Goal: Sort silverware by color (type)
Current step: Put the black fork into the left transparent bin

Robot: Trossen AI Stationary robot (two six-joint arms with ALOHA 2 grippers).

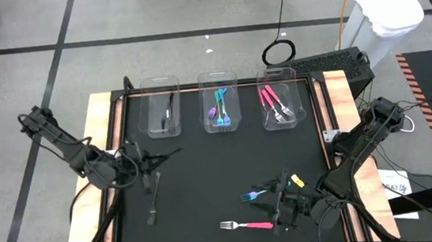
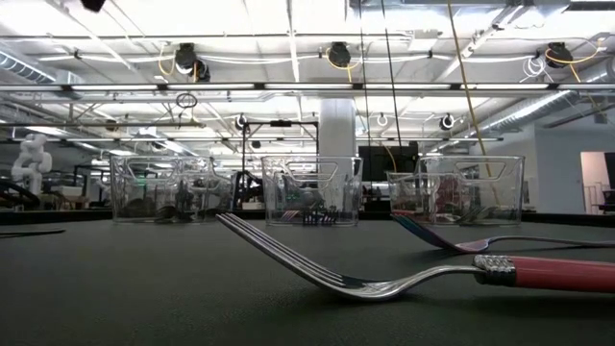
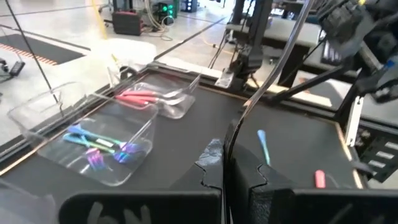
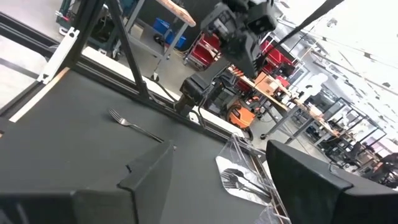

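On the black mat lie a pink-handled fork (image 1: 246, 225), a blue fork (image 1: 255, 194) and a dark grey fork (image 1: 151, 205). My right gripper (image 1: 284, 206) hangs open between the pink and blue forks, with nothing between its fingers (image 4: 149, 180). My left gripper (image 1: 156, 160) is raised over the mat's left side, beyond the grey fork, and is shut on a thin dark piece, seemingly a dark fork (image 3: 230, 146). In the low view the pink fork (image 2: 404, 279) rests on its tines' bend and its handle. My left gripper pinches a thin dark strip (image 3: 231, 140), seemingly a dark fork seen edge-on, between its two shut fingers. The strip sticks out past the fingertips, clear of the mat. Which end of it the fingers are on cannot be told.
Three clear bins stand in a row at the mat's far edge: the left bin (image 1: 163, 110) holds dark forks, the middle bin (image 1: 221, 108) blue and teal ones, the right bin (image 1: 280, 105) pink ones. A wooden rim (image 1: 103, 148) frames the mat.
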